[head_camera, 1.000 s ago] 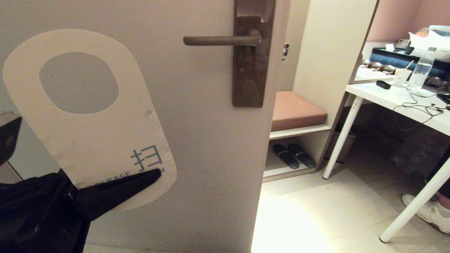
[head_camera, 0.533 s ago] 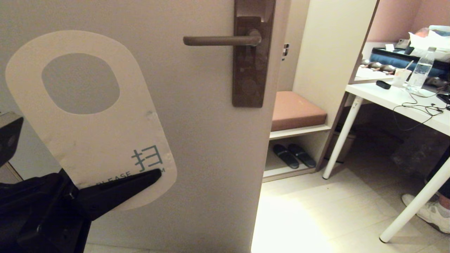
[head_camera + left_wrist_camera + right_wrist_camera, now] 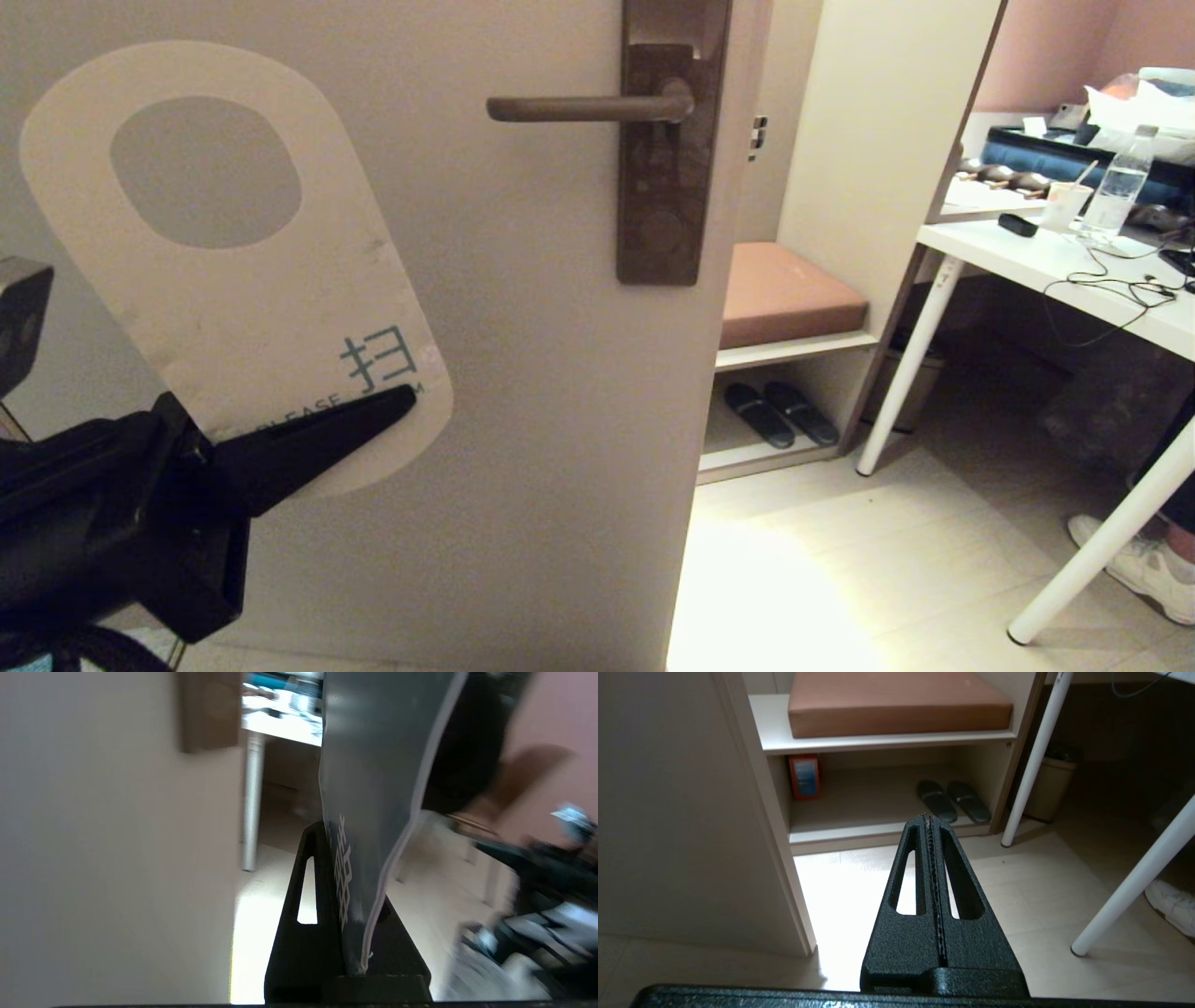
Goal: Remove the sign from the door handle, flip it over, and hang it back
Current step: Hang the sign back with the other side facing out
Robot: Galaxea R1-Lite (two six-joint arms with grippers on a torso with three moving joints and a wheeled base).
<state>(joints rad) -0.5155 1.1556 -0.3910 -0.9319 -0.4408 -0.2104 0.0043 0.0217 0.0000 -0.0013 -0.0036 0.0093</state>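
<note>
Pale grey card, the sign, is seen in the head view held clear of the door handle, low and to its left in front of the door, its lower end pinched by the left gripper and its big hole uppermost. From the left wrist view the sign is shown edge-on with its dark blue face visible, clamped between the closed fingers of the left gripper. From the right wrist view the right gripper is seen with its fingers pressed together on nothing, pointed toward a shelf with slippers beneath.
</note>
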